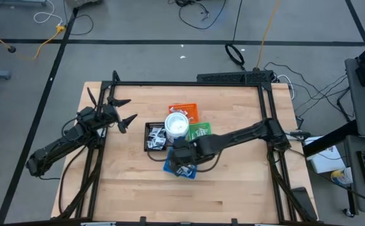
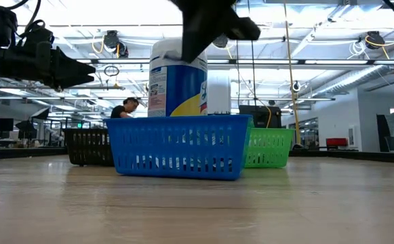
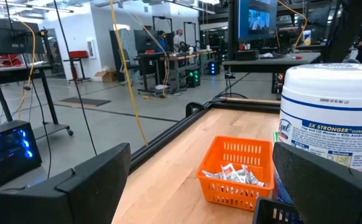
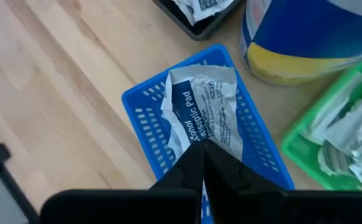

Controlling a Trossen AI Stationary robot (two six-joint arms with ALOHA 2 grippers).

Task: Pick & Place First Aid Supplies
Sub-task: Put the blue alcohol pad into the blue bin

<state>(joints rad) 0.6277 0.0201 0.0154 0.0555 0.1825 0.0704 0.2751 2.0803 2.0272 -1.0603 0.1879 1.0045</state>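
My right gripper (image 4: 202, 152) is over the blue tray (image 4: 144, 118) and is shut on nothing, above a white first aid packet with dark-blue print (image 4: 205, 109). In the high view it sits at the table's middle (image 1: 183, 164). More packets lie in the black tray (image 1: 155, 137), the orange tray (image 3: 235, 175) and the green tray (image 4: 349, 140). My left gripper (image 1: 123, 113) hangs open over the table's left part, away from the trays. In its wrist view, its two fingers stand wide apart. My right gripper holds nothing between its two shut fingers, coming from above and pointing down. The packet is below the fingertips. I cannot tell whether it is clear of the blue tray or touches it.
A white round tub with a blue band (image 1: 176, 125) stands between the trays, right behind the blue tray (image 2: 176, 146). The four trays cluster at the table's middle. Bare wood lies toward the near edge and on both sides. A black frame (image 1: 188, 83) rims the table.
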